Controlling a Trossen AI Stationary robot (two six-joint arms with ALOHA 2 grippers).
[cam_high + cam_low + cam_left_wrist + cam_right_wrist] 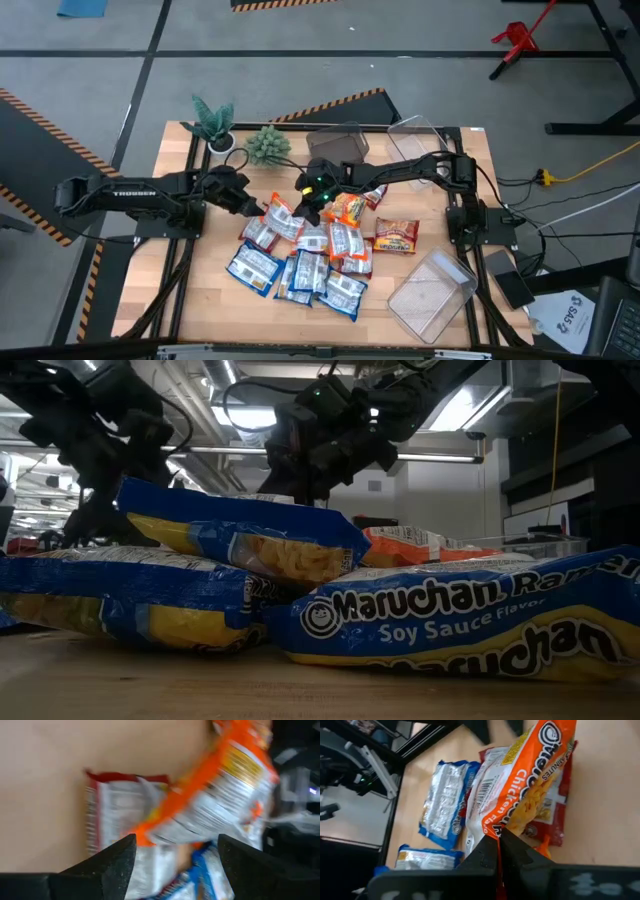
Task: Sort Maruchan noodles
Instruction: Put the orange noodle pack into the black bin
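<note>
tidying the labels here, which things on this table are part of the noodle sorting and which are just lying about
Part of the job:
- crinkly plastic ramen packets, blue-and-white, orange and red-brown
- right claw, shut on an orange chicken packet

Lying about:
- two small green potted plants
- clear plastic bins
- wooden table

Both arms were dark, nearly black, built of rounded links and blocky joints. The left arm carried white lettering along its long link. The right arm had thin black cables looping beside it, and a small green light glowed on the body of its wrist. Seen from the wrist cameras, the fingers were matte black with a grainy, faintly speckled surface and angular, wedge-like tips.
</note>
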